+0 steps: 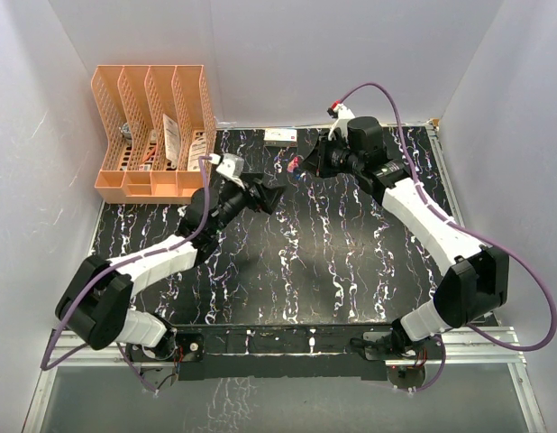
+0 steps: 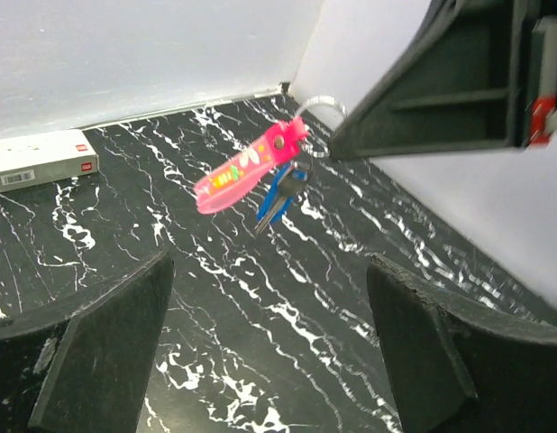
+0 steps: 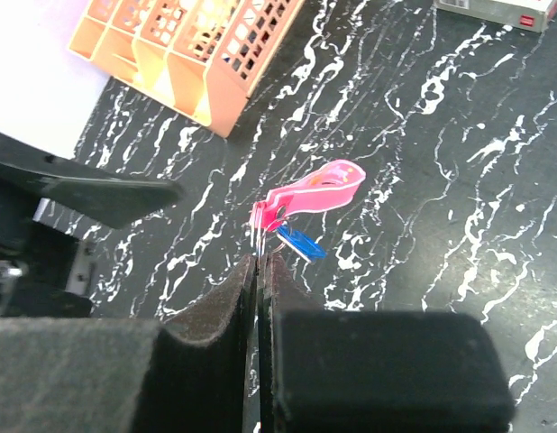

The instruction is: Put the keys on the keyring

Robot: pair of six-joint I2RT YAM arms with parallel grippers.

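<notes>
Right end effector [image 3: 260,262] pinching keyring [image 3: 315,191], papers [image 1: 173,135] in organizer [image 1: 112,135]

An orange slotted file rack [image 1: 152,126] with papers in its compartments stands at the far left corner of a black white-veined table [image 1: 287,271], a small white box [image 1: 280,136] lying near the back wall [image 1: 287,54].

One keyring [image 2: 247,171], one blue key [image 2: 278,194], one box [image 2: 40,160], one organizer [image 1: 152,126].
</notes>
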